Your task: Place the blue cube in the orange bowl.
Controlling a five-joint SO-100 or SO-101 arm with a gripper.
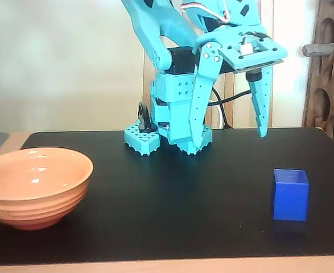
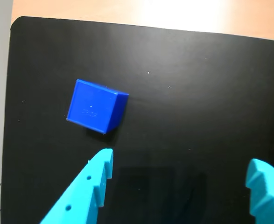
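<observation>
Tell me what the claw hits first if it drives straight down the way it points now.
Probably bare black mat. The open claw points at the mat; the blue cube sits just outside one finger.

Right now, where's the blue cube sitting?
In the fixed view the blue cube stands on the black mat at front right, below and ahead of the open gripper, far from the orange bowl.
</observation>
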